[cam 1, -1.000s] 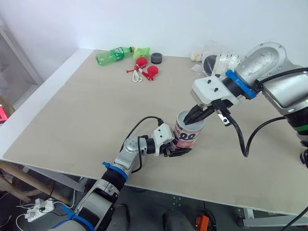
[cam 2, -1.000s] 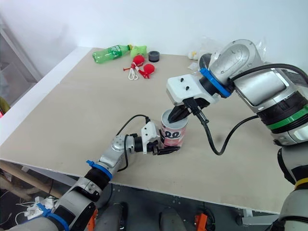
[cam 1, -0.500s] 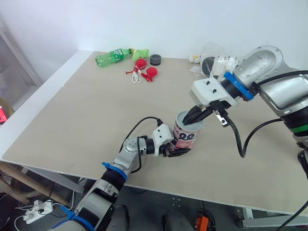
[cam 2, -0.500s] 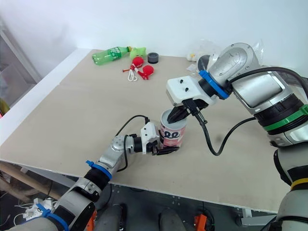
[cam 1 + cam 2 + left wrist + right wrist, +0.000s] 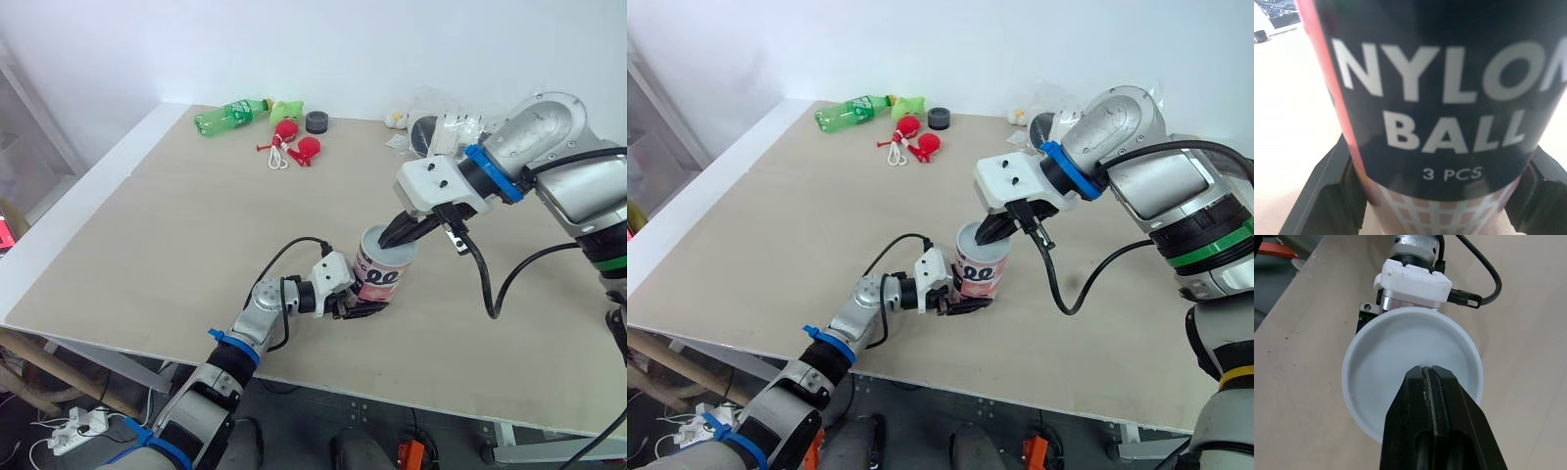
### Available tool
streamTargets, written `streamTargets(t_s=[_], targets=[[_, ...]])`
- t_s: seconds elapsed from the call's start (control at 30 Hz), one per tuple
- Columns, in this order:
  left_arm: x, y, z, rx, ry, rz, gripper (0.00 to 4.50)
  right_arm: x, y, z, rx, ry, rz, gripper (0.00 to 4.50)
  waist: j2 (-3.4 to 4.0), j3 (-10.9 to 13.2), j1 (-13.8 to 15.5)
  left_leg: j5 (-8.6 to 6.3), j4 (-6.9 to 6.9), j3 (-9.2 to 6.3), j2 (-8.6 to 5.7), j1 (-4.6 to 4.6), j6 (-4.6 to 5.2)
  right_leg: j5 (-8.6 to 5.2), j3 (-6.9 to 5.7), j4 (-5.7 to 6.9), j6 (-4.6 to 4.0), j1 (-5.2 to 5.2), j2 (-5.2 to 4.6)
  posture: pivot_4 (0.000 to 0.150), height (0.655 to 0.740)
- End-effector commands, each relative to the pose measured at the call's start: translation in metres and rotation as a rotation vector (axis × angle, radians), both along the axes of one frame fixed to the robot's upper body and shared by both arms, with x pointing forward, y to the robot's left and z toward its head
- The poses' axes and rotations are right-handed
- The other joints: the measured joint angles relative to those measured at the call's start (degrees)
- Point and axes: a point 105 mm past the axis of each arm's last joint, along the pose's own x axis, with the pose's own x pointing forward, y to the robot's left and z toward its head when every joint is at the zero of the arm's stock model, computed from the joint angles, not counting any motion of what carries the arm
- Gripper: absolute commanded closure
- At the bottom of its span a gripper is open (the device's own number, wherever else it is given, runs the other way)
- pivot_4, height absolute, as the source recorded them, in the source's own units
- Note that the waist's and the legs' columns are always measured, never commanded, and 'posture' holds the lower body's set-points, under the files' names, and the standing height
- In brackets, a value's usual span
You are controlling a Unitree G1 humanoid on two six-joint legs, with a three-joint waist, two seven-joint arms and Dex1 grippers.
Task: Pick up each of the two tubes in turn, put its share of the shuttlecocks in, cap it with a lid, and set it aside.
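Note:
A short tube (image 5: 380, 278) with a pink and black label stands upright near the table's front edge. My left gripper (image 5: 366, 302) is shut on its lower part; the black fingers (image 5: 1327, 196) press the "NYLON BALL" label from both sides. A pale grey lid (image 5: 1396, 362) sits like a shallow dish on the tube's top. My right gripper (image 5: 394, 239) is shut, its tips reaching down over the lid from the right. I cannot tell whether the tips touch it. The tube's inside is hidden.
At the table's far edge lie a green bottle (image 5: 230, 111), red toys (image 5: 297, 144) and a small black ring (image 5: 316, 120). A clear plastic bag (image 5: 443, 119) with white things sits at the far right. A black cable (image 5: 485, 284) hangs from my right wrist.
My right wrist has shifted slightly to the right above the tube. The tube and my left gripper have stayed in place.

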Motion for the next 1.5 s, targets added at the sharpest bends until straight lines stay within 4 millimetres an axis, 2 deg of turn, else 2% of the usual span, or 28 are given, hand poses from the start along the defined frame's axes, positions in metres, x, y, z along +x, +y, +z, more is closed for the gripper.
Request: streamTargets(t_s=[0.03,0.17,0.23,0.3,0.4,0.43,0.47,0.5,0.57,0.63,0.67,0.7,0.73,0.87,1.03,1.13,1.27,1.4,1.5], targets=[[-0.006,0.002,-0.019,0.057,0.056,-0.02,1.46,-0.001,-0.012,-0.008,-0.022,0.058,-0.057,4.45,0.0,0.0,0.0,0.0,0.0,0.0,0.0,0.0,0.0,0.0,0.0,0.0,0.0,0.0,0.0,0.15,0.74],[-0.006,0.002,-0.017,0.043,0.052,-0.015,1.46,-0.015,0.008,0.043,0.234,0.017,-0.014,4.45,0.1,0.1,0.0,0.0,0.0,0.01,0.0,-0.11,0.0,0.06,0.02,0.0,-0.06,0.06,0.0,0.15,0.74],[-0.005,0.003,-0.014,0.023,0.06,-0.012,1.46,-0.02,0.006,0.062,0.362,-0.015,-0.042,4.45,0.16,0.1,0.2,0.01,0.0,0.01,-0.02,-0.33,0.02,0.23,0.07,0.0,-0.24,-0.11,0.0,0.15,0.74],[-0.006,0.004,-0.011,0.008,0.066,-0.013,1.46,-0.024,0.001,0.07,0.468,-0.027,-0.095,4.45,0.13,0.1,0.4,0.0,-0.04,-0.05,-0.04,-0.46,0.0,0.15,0.01,-0.01,-0.24,-0.14,0.0,0.15,0.74],[-0.006,0.004,-0.008,-0.004,0.073,-0.016,1.46,-0.032,-0.006,0.073,0.608,-0.035,-0.18,3.58,0.05,0.1,0.8,-0.1,-0.08,-0.09,-0.06,-0.49,-0.06,0.08,-0.04,-0.05,-0.27,-0.13,-0.01,0.15,0.74],[-0.006,0.005,-0.007,-0.007,0.076,-0.017,1.46,-0.034,-0.009,0.073,0.651,-0.035,-0.213,3.2,0.04,0.1,0.9,-0.12,-0.08,-0.06,-0.05,-0.49,-0.06,0.08,-0.02,-0.05,-0.28,-0.15,-0.01,0.15,0.74],[-0.006,0.005,-0.006,-0.011,0.079,-0.018,1.46,-0.035,-0.012,0.072,0.692,-0.041,-0.247,2.59,0.08,0.1,0.8,-0.12,-0.11,-0.07,-0.06,-0.5,-0.06,0.07,-0.02,-0.05,-0.29,-0.16,-0.01,0.15,0.74],[-0.006,0.006,-0.005,-0.013,0.081,-0.019,1.46,-0.035,-0.016,0.07,0.73,-0.051,-0.286,2.31,0.1,0.1,0.8,-0.12,-0.11,-0.02,-0.06,-0.5,-0.05,0.07,0.05,-0.03,-0.29,-0.22,-0.01,0.15,0.74],[-0.005,0.009,-0.004,-0.012,0.087,-0.022,1.46,-0.039,-0.031,0.051,0.831,-0.057,-0.406,1.25,0.0,0.1,0.9,-0.12,-0.15,-0.05,-0.05,-0.5,-0.05,0.07,0.03,-0.02,-0.3,-0.23,0.03,0.15,0.74],[-0.003,0.012,-0.003,-0.008,0.083,-0.019,1.46,-0.051,-0.035,0.037,0.945,-0.009,-0.496,0.38,-0.04,0.1,0.9,-0.12,-0.13,-0.2,-0.02,-0.52,-0.05,0.05,-0.1,-0.03,-0.32,-0.13,0.07,0.15,0.74],[-0.003,0.014,-0.003,-0.006,0.083,-0.019,0.69,-0.055,-0.034,0.03,0.968,0.001,-0.528,0.0,0.03,0.1,0.8,-0.12,-0.09,-0.22,-0.02,-0.53,-0.05,0.04,-0.11,-0.01,-0.32,-0.12,0.07,0.15,0.74],[-0.003,0.016,-0.002,-0.004,0.085,-0.023,0.47,-0.06,-0.033,0.023,0.99,0.01,-0.559,0.0,0.15,0.1,0.6,-0.11,-0.09,-0.2,-0.03,-0.55,-0.05,0.05,-0.07,0.01,-0.31,-0.15,0.07,0.15,0.74],[-0.004,0.017,-0.002,0.001,0.086,-0.029,0.06,-0.063,-0.032,0.016,1.005,0.01,-0.587,0.0,0.21,0.2,0.4,-0.11,-0.07,-0.13,-0.04,-0.55,-0.04,0.06,0.01,0.04,-0.3,-0.2,0.07,0.15,0.74],[-0.005,0.026,-0.002,0.019,0.084,-0.052,0.06,-0.071,-0.033,-0.002,1.084,-0.014,-0.707,0.0,0.14,0.2,0.1,-0.05,-0.01,-0.21,-0.01,-0.49,0.05,-0.05,-0.01,0.06,0.0,-0.15,0.15,0.15,0.74],[-0.004,0.042,0.0,0.039,0.076,-0.06,0.06,-0.082,-0.031,-0.034,1.055,-0.022,-0.797,0.0,0.14,0.1,0.0,-0.01,0.02,-0.27,0.01,-0.49,0.09,-0.02,-0.01,0.05,0.07,-0.14,0.21,0.15,0.74],[-0.002,0.067,0.002,0.053,0.064,-0.038,0.06,-0.087,-0.026,-0.062,1.043,0.019,-0.857,0.0,0.05,0.1,-0.4,-0.01,-0.01,-0.22,0.05,-0.49,0.09,-0.02,0.08,0.05,0.06,-0.19,0.25,0.15,0.74],[-0.004,0.092,0.003,0.073,0.058,-0.008,0.06,-0.083,-0.028,-0.082,1.046,0.019,-0.91,0.0,0.07,0.1,-0.5,-0.01,-0.07,-0.23,0.13,-0.46,0.09,-0.02,0.1,0.06,-0.02,-0.22,0.33,0.15,0.74],[-0.009,0.114,0.022,0.044,0.022,0.013,0.06,-0.078,-0.021,-0.106,1.016,0.036,-0.917,0.0,-0.04,0.2,-0.5,0.0,-0.04,-0.23,0.14,-0.44,0.08,0.04,0.1,0.05,-0.02,-0.21,0.32,0.15,0.74],[-0.015,0.126,0.048,0.01,-0.005,0.006,0.06,-0.075,-0.014,-0.123,0.998,0.046,-0.907,0.0,-0.13,0.2,-0.4,0.0,-0.05,-0.21,0.21,-0.48,0.07,0.01,0.08,0.05,-0.08,-0.26,0.33,0.15,0.74]])
